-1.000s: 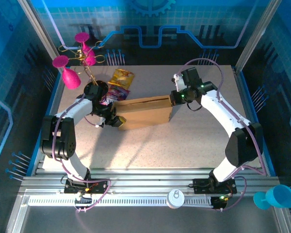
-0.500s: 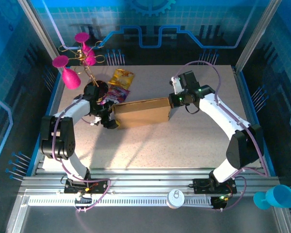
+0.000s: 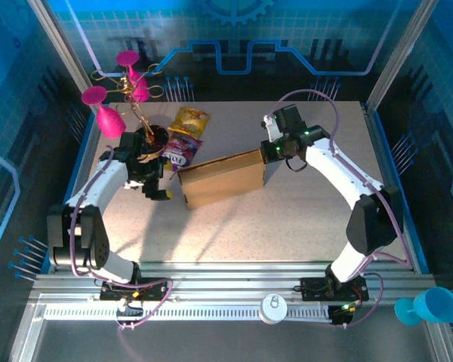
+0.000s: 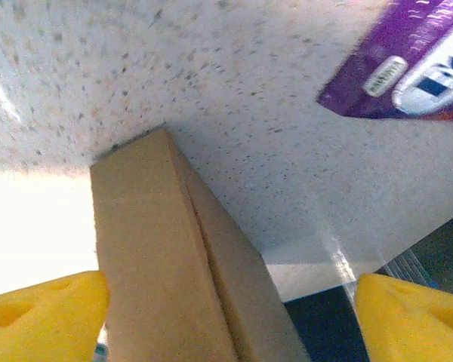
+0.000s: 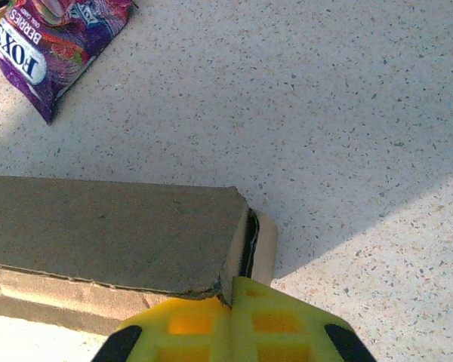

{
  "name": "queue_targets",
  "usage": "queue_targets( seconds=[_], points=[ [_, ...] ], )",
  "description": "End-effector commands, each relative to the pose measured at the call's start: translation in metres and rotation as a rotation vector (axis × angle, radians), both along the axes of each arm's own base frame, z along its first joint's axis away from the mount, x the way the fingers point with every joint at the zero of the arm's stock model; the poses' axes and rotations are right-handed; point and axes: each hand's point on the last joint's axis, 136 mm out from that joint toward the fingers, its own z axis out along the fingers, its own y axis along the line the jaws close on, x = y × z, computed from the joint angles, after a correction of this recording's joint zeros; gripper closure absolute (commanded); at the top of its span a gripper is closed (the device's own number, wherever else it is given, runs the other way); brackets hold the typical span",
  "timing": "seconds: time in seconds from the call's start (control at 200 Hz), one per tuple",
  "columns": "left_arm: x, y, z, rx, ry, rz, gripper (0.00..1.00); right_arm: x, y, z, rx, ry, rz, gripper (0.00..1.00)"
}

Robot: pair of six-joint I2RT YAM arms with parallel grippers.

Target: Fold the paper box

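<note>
- Currently the paper box (image 3: 220, 177) is seen near the middle of the tabletop (image 3: 309, 219). It lies skewed, with its right end farther from the arm bases than its left, and it is already closed up into a shallow brown block.
- The right end effector (image 5: 232, 305) is clenched, its yellow pads pressed together right at the box's right-hand corner. Whether a thin edge of card is pinched between them cannot be told.
- At that corner a narrow dark gap is seen between the lid's side wall and the outer end flap, so this end is judged not fully tucked.
- The left end effector (image 3: 160, 190) is released, with the jaws spread wide. In the left wrist view the box's left end is framed between the two yellow fingertips (image 4: 49, 309); in the top view the end effector is seen just apart from the box.
- The step in hand is judged to be the closing of the ends, with the box steadied at the right.
- For the next move, the left end would need to be approached squarely and pressed or closed on, so that the flaps are seated without the box being pushed round.
- Care is called for near the purple snack packet (image 3: 183, 147), which lies just behind the box's left end and could be dragged along.
</note>
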Motion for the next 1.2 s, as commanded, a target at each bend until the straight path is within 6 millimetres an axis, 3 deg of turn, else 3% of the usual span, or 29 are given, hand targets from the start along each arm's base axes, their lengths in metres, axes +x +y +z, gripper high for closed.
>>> queue_targets(
  seconds=[0.0, 0.095, 0.16, 0.245, 0.37, 0.6, 0.961, 1.196],
  points=[
    [-0.018, 0.028, 0.027, 0.238, -0.062, -0.154, 0.24, -0.01, 0.0, -0.011, -0.051, 0.066, 0.015, 1.0],
    [-0.028, 0.04, 0.045, 0.383, -0.129, -0.303, 0.37, -0.009, 0.001, -0.012, -0.055, 0.081, 0.013, 1.0],
    [-0.025, 0.038, 0.066, 0.471, -0.259, -0.452, 0.56, -0.009, 0.002, -0.012, -0.055, 0.085, 0.014, 1.0],
    [-0.028, 0.028, 0.089, 0.587, -0.385, -0.659, 0.61, -0.008, 0.002, -0.012, -0.053, 0.082, 0.014, 1.0],
    [-0.025, 0.013, 0.108, 0.728, -0.539, -0.935, 0.6, -0.007, 0.004, -0.011, -0.048, 0.081, 0.029, 1.0],
    [-0.014, -0.018, 0.111, 0.824, -0.746, -1.3, 0.55, -0.006, 0.007, -0.013, -0.045, 0.101, 0.047, 1.0],
    [0.01, -0.018, 0.09, 0.9, -0.738, -1.397, 0.46, -0.005, 0.005, -0.013, -0.038, 0.109, 0.056, 1.0],
    [0.033, -0.012, 0.091, 0.974, -0.723, -1.431, 0.44, -0.005, 0.006, -0.01, -0.033, 0.102, 0.061, 1.0]
  ],
)
